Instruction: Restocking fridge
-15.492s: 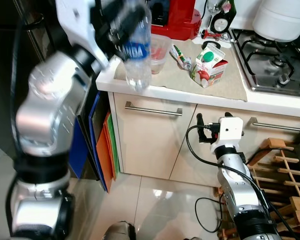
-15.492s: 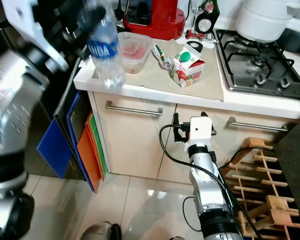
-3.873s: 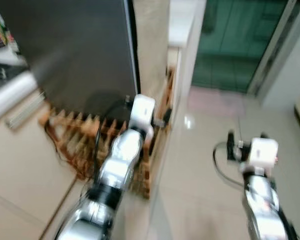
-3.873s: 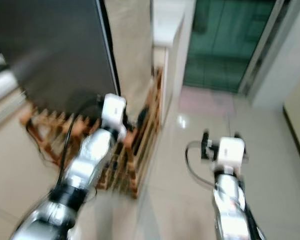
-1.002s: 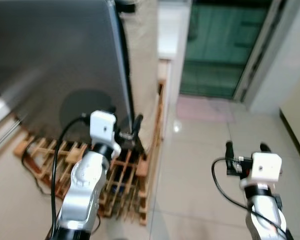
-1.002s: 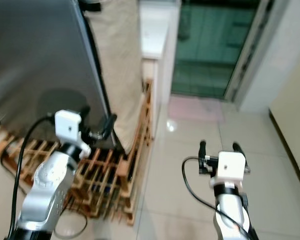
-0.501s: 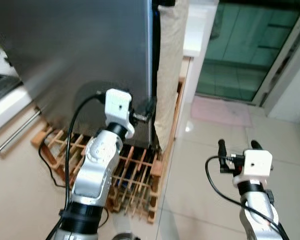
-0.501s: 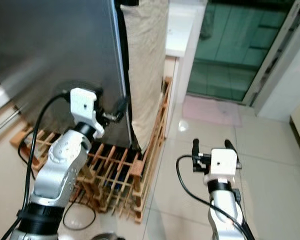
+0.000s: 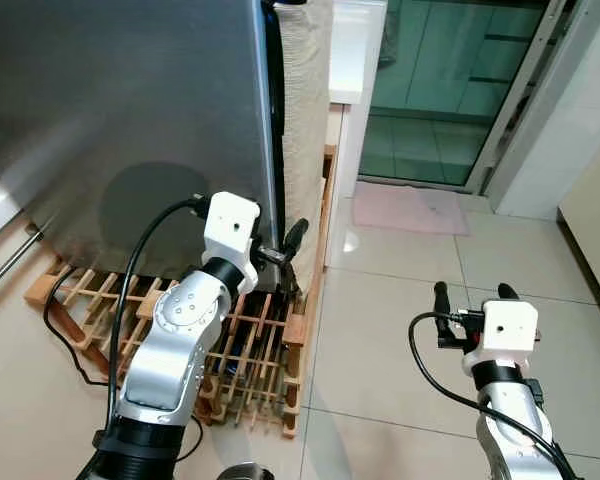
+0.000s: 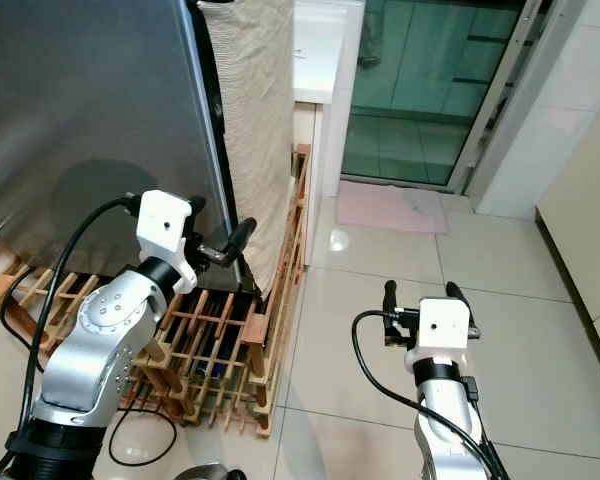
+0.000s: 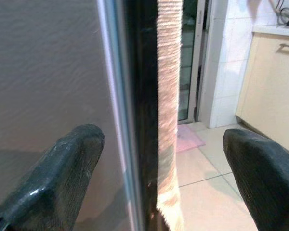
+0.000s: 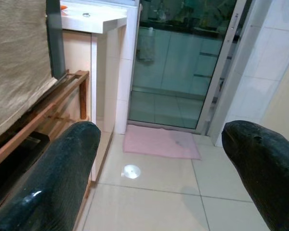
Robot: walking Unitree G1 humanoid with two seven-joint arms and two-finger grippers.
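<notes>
At the fridge's front corner, the left gripper (image 9: 283, 250) sits with fingers spread apart and empty, straddling the edge of the grey fridge door (image 9: 130, 110) just beside the hanging beige towel (image 10: 255, 110), above the wooden wine rack (image 9: 242, 345). The right gripper (image 9: 467, 297) is held high over the tiled floor (image 9: 400, 330), fingers also apart and holding nothing; no item to stock is in either claw. Risk: the fingers could snag the towel instead of the door edge or slip off the smooth steel, or the elbow could knock the rack.
</notes>
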